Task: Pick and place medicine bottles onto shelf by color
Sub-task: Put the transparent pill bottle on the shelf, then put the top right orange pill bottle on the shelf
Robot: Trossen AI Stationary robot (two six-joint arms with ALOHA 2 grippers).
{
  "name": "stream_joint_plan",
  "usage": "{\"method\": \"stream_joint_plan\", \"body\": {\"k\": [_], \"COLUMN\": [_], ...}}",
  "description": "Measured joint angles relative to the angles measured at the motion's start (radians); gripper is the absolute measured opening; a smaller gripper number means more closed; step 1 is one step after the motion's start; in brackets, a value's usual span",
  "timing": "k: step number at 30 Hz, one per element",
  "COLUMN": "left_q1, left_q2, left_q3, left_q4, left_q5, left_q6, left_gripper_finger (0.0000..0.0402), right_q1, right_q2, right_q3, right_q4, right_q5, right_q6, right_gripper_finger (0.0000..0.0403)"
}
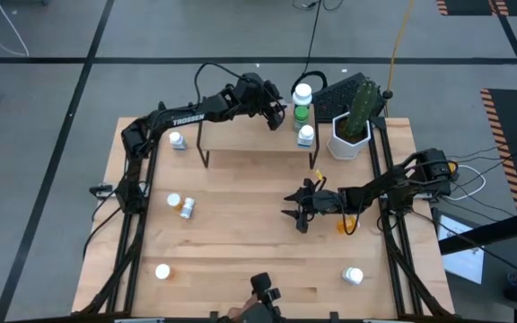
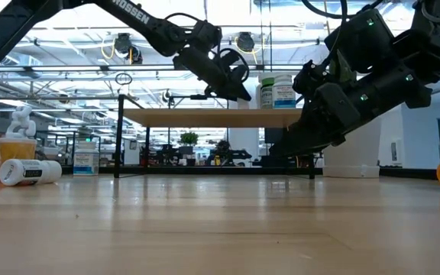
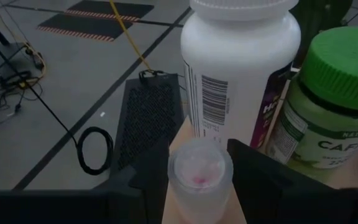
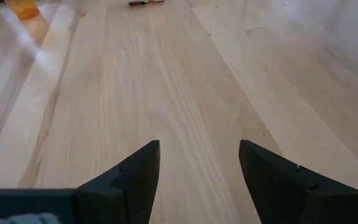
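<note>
Looks like mid-placement; the left gripper [image 3: 201,177] has its jaws clamped on a small white-capped bottle [image 3: 200,180] at the shelf [image 1: 249,154] end, upper middle, beside the white bottle [image 3: 241,68] and green bottle [image 3: 328,106]; next: lower, release; right gripper [image 4: 199,165], jaws apart and empty, hovers over the tabletop [image 4: 166,74] centre.

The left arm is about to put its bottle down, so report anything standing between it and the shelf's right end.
The left gripper holds a small bottle. Right ahead of it, a large white bottle and a green-capped bottle stand on the right end of the shelf; its middle looks bare.
</note>
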Motion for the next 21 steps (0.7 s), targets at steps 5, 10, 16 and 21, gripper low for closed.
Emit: {"method": "stream_joint_plan", "body": {"k": [5, 10, 16, 21], "left_q1": [0.002, 0.002, 0.002, 0.000], "left_q2": [0.000, 0.000, -0.001, -0.017], "left_q3": [0.000, 0.000, 0.000, 0.000], "left_q4": [0.000, 0.001, 0.001, 0.000], "left_q5": [0.000, 0.000, -0.001, -0.002], "left_q6": [0.001, 0.006, 0.027, 0.050], "left_gripper_finger": [0.0181, 0.0209, 0.0233, 0.0258], "right_q1": [0.000, 0.000, 0.000, 0.000], "right_q2": [0.000, 0.000, 0.000, 0.000], "right_q3": [0.000, 0.000, 0.000, 0.000], "right_q4": [0.000, 0.000, 0.000, 0.000], "right_q5": [0.000, 0.000, 0.000, 0.004], "right_q6": [0.000, 0.000, -0.005, -0.059], "right_gripper_finger": [0.0212, 0.0212, 0.0212, 0.0212]}}
